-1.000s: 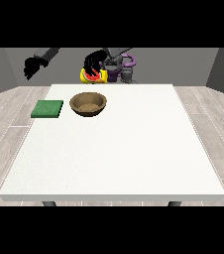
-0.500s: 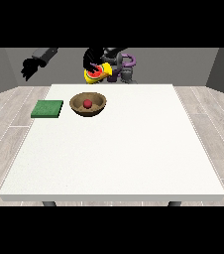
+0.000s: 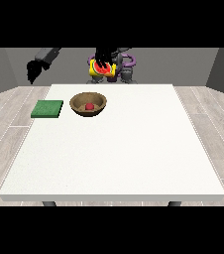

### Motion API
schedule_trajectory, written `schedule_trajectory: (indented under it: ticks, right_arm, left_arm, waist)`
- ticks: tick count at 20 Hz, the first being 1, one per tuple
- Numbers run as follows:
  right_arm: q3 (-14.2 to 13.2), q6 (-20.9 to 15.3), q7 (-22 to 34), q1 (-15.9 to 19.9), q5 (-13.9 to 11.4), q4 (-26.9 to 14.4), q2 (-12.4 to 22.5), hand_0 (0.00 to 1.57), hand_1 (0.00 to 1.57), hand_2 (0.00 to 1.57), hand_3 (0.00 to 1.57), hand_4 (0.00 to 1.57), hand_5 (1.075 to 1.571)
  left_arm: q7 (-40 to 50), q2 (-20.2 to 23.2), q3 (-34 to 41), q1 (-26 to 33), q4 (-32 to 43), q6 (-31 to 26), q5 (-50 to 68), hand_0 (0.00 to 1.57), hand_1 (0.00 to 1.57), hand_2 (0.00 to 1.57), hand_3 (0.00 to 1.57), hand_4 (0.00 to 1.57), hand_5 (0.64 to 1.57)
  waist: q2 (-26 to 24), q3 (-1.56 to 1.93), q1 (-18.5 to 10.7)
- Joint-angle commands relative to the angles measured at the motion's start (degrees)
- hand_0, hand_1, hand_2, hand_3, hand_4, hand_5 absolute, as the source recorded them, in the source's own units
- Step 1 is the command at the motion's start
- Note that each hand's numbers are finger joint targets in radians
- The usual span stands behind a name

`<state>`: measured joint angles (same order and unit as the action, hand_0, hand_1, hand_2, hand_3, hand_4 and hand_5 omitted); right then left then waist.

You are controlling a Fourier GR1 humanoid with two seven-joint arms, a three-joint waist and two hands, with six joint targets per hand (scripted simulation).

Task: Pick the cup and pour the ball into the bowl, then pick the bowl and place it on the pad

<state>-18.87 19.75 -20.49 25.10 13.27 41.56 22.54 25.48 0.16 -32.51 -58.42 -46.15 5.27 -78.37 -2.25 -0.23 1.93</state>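
Observation:
A brown wooden bowl point(image 3: 100, 100) stands on the white table point(image 3: 119, 149) near its far edge, with a red ball point(image 3: 89, 106) lying inside it. Behind and above the bowl, a yellow cup point(image 3: 104, 70) with a watermelon picture on its outer side hangs tilted. The hand at the view's right point(image 3: 101, 58) is shut on this cup from above. A flat green pad point(image 3: 47, 108) lies just left of the bowl. The hand at the view's left point(image 3: 33, 70) hangs above the floor beyond the table's far left corner, fingers pointing down and holding nothing.
The robot's body point(image 3: 125, 67) with purple parts stands behind the table's far edge, right of the cup. Grey wooden floor surrounds the table on all sides.
The red ball, absent from the bowl a second ago, now lies in it. The tilted cup and its hand have moved towards the view's right and slightly up. The other hand has barely moved.

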Motion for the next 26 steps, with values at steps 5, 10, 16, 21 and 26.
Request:
schedule_trajectory:
  ticks: [5, 10, 16, 21, 26]
  right_arm:
    - [1.62, -5.85, 3.96, 4.64, -0.24, 1.38, -5.6, 0.0, 0.0, 0.18, 0.27, 0.75, 1.554]
    - [3.13, -8.39, 8.12, 5.49, -0.36, 0.93, -9.55, 0.0, 0.0, 0.0, 0.0, 0.71, 1.568]
    - [3.88, -13.1, 12.42, 8.34, 0.04, 4.36, -12.73, 0.0, 0.0, 0.0, 0.0, 0.57, 1.571]
    - [6.59, -18.3, 14.17, 7.76, -1.95, 6.94, -17.01, 0.0, 0.0, 0.0, 0.0, 0.0, 1.57]
    - [7.68, -19.14, 15.15, 4.54, -2.03, 7.26, -17.36, 0.0, 0.0, 0.0, 0.0, 0.0, 1.571]
  left_arm:
    - [-0.14, -0.16, 12.08, 10.8, -13.02, 17.91, 20.63, 1.35, 1.35, 1.57, 1.57, 1.09, 1.559]
    - [-4.6, -0.16, 16.89, 16.73, -22.02, 27.72, 36.46, 1.31, 1.31, 1.57, 1.56, 0.94, 1.551]
    - [-18.33, -0.16, 20.75, 27.86, -25.59, 24.19, 55.79, 0.0, 0.0, 0.0, 0.0, 0.62, 1.568]
    - [-27.05, 0.26, 23.67, 32.79, -23.74, 14.5, 66.26, 0.0, 0.0, 0.0, 0.0, 0.0, 0.727]
    - [-31.84, 0.93, 26.53, 34.06, -20.25, 11.55, 67.53, 0.0, 0.0, 0.0, 0.0, 0.0, 0.724]
  waist:
    - [3.33, -0.15, -1.66]
    - [5.32, -0.19, -0.91]
    - [8.06, -0.16, -1.05]
    - [8.22, 0.12, -0.76]
    - [7.18, 0.22, -1.25]
